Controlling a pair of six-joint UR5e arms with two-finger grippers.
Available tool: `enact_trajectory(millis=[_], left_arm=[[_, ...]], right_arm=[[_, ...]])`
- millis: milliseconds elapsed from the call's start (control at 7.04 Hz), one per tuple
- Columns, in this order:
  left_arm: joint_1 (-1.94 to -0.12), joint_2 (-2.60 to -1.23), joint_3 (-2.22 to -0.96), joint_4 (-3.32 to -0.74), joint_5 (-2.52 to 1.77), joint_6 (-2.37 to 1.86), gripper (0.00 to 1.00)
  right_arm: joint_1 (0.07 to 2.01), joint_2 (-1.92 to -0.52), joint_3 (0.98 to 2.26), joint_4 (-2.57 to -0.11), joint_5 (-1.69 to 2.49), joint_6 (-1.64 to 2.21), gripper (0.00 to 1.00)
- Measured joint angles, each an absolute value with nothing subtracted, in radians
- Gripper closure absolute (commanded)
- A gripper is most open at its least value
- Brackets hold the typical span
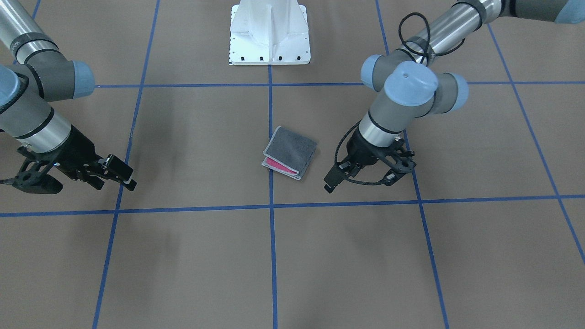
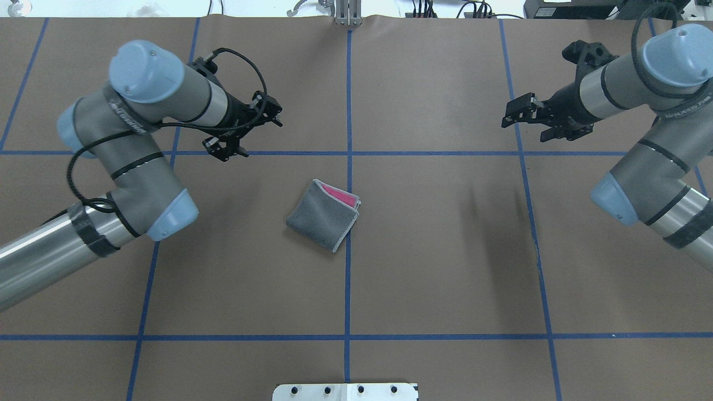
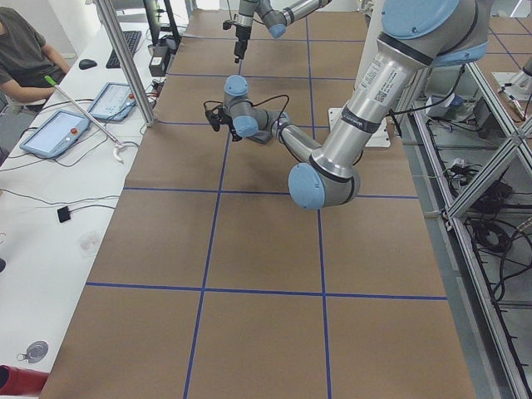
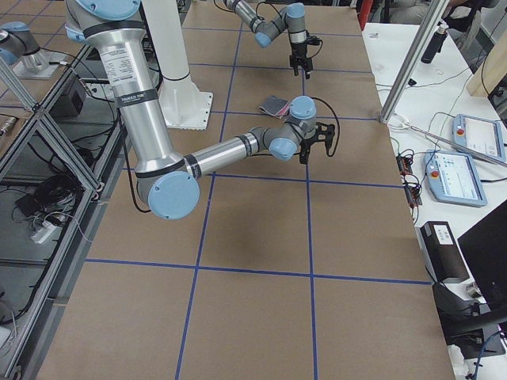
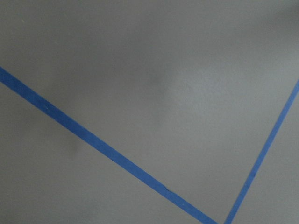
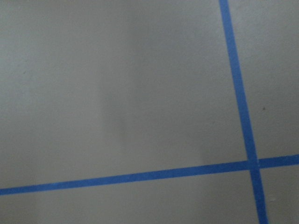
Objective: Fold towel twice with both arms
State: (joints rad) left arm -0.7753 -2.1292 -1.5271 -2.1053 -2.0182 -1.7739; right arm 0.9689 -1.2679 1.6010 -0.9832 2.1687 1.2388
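Note:
The towel [image 1: 289, 152] [image 2: 323, 214] lies flat near the table's middle, folded into a small square. Its dark grey face is up and a strip of pink shows at one open edge. No gripper touches it. My left gripper [image 1: 358, 182] [image 2: 249, 131] hangs above the table a short way from the towel, on its far-from-base side. It is open, its fingers spread wide and empty. My right gripper [image 1: 115, 178] [image 2: 526, 118] is much farther off on the other side, also open and empty. Both wrist views show only brown table and blue tape.
The white pedestal base [image 1: 269, 32] [image 2: 345, 391] stands at the robot's edge of the table. Blue tape lines [image 2: 348, 278] grid the brown surface. A side desk with tablets [image 3: 54, 133] and a seated person [image 3: 25, 50] lies beyond the table's long edge.

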Motion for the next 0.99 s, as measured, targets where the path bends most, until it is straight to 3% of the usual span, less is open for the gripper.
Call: enact_trajectory(millis=[426,995], left_arm=[[-0.844,-2.012,-1.67,-1.99,-2.038,-1.575,0.0],[-0.986,-1.786,-1.868,-1.705,-2.043,-0.892,0.0]], right_arm=[[1.025,-1.29,1.6,-1.018,2.169,1.213,0.0],[1.139,-1.337,1.611,-1.197,2.186,0.867,0.0]])
